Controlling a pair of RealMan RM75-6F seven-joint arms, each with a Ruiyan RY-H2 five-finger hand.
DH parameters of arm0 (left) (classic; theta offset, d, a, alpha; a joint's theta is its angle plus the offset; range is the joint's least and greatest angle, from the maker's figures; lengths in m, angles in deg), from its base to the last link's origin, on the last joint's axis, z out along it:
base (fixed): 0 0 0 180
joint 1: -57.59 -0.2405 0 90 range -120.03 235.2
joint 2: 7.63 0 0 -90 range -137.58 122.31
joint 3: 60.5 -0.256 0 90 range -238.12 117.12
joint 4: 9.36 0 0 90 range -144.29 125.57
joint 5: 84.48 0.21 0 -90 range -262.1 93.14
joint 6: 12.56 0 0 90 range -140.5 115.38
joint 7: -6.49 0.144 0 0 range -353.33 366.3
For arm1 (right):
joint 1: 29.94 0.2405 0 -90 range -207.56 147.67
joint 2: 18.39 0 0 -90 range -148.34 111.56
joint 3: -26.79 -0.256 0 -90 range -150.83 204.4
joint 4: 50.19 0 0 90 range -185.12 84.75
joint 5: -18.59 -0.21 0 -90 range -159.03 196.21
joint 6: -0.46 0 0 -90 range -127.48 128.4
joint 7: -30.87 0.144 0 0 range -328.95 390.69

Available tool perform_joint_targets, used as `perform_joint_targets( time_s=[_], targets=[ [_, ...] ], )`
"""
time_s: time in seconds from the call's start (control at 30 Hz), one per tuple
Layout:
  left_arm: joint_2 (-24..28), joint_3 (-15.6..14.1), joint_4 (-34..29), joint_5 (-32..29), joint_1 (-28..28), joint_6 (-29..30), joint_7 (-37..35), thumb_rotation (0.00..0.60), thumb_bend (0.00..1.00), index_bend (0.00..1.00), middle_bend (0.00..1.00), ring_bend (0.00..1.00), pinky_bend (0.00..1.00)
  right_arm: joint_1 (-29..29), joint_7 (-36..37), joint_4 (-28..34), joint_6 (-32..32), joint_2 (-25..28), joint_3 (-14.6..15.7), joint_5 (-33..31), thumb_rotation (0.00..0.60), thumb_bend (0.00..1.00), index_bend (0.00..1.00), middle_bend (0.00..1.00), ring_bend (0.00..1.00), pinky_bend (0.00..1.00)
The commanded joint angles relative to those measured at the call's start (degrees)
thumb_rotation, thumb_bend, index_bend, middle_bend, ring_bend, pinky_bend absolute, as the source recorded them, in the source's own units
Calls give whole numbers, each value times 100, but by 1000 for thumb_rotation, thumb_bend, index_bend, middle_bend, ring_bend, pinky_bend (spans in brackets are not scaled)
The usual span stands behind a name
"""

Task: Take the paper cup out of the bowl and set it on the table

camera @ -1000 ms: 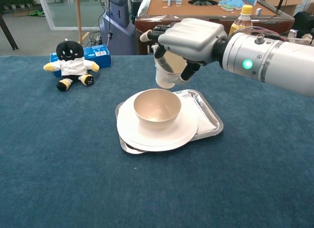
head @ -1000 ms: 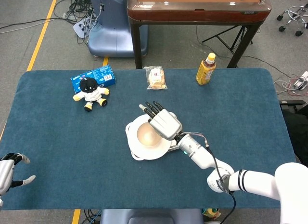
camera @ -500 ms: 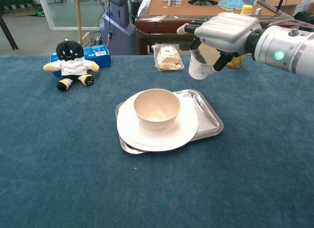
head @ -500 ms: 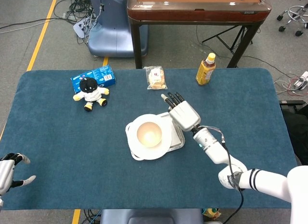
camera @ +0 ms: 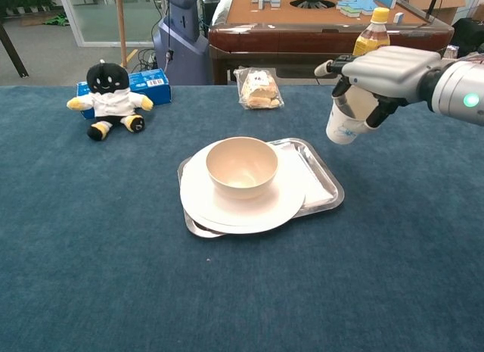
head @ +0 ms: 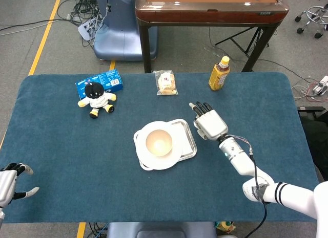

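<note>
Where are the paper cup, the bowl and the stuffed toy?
paper cup point(camera: 346, 125), chest view, on its white side wall.
bowl point(camera: 242, 172), chest view, on its outer front wall.
stuffed toy point(head: 96, 97), head view, on its white body.

Plush toy point(head: 96, 98): lying against a blue box point(head: 100, 83) (far left).
Snack bag point(head: 166, 83): far edge.
Bottle point(head: 219, 73): upright.
Plate point(camera: 283, 204): on a metal tray point(camera: 324, 187).

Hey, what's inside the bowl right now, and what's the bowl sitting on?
The bowl looks empty; the paper cup is gripped by the right hand, above the table. The bowl sits on a white plate, which lies on a metal tray. The plate hides most of the tray.
</note>
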Motion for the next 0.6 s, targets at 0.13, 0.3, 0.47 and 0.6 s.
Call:
perform_joint_targets(
  time_s=[0.13, 0.3, 0.47, 0.6],
  targets=[
    [11, 5, 0, -7, -3, 5, -27, 600, 17, 471, 414, 284, 385, -28, 131, -175, 167, -130, 49, -106, 600, 471, 643, 68, 0, 108],
    [17, 8, -2, -10, -3, 5, -37, 600, 17, 471, 414, 284, 385, -17, 214, -281, 244, -226, 58, -117, 600, 472, 644, 68, 0, 108],
    [30, 10, -15, -2, -11, 24, -56, 600, 17, 471, 414, 284, 385, -10, 290, -342, 255, -322, 79, -38, 600, 471, 643, 68, 0, 108],
    [40, 12, -24, 6, -16, 39, -62, 600, 16, 471, 414, 284, 385, -11, 310, -362, 279, -342, 85, -33, 600, 470, 643, 68, 0, 108]
  ],
)
